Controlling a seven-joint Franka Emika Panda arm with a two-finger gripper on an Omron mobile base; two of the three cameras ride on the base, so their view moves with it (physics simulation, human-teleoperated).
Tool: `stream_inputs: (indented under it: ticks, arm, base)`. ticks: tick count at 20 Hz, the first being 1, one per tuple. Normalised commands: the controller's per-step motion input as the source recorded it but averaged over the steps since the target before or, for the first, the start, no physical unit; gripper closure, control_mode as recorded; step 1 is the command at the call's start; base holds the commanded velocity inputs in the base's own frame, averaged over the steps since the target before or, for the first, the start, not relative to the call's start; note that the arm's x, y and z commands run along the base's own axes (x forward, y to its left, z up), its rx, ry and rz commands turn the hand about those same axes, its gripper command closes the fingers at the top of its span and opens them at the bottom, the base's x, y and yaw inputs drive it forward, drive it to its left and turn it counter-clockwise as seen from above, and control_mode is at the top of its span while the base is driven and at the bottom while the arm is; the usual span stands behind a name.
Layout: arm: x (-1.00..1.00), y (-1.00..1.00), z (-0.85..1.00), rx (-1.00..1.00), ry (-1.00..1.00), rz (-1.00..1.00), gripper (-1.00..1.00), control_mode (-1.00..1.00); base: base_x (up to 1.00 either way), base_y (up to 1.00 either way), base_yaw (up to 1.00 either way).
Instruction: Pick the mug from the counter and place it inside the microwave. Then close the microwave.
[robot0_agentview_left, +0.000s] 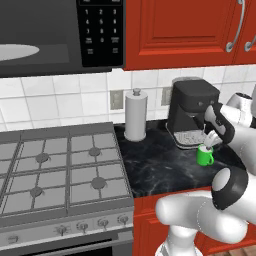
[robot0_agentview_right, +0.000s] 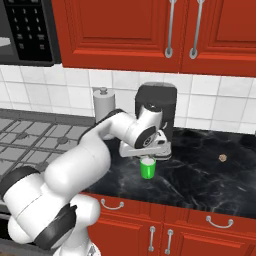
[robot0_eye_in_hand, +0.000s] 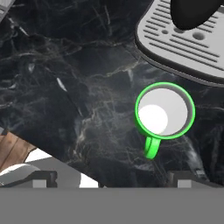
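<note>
Your gripper (robot0_agentview_right: 148, 156) hangs just above the mug (robot0_agentview_right: 147, 169), jaws spread wide and holding nothing. The mug (robot0_eye_in_hand: 164, 111) stands upright on the counter (robot0_eye_in_hand: 78, 96), right of centre in the hand view, just beside the coffee machine (robot0_agentview_left: 190, 112).

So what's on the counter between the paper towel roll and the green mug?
The coffee machine between paper towel roll and mug, in the left base view.
</note>
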Motion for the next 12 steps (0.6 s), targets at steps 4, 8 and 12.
stream_inputs:
  ticks: [4,8,12]
  arm:
    - [0.0,-0.07,-0.13,0.0,-0.02,-0.04,-1.0,-1.0]
    - [0.0,-0.07,-0.18,0.0,-0.02,-0.03,-1.0,-1.0]
    - [0.0,0.0,-0.26,0.0,-0.03,0.0,-1.0,-1.0]
  base:
    - [0.0,0.0,0.0]
    - [0.0,0.0,0.0]
    - [0.0,0.0,0.0]
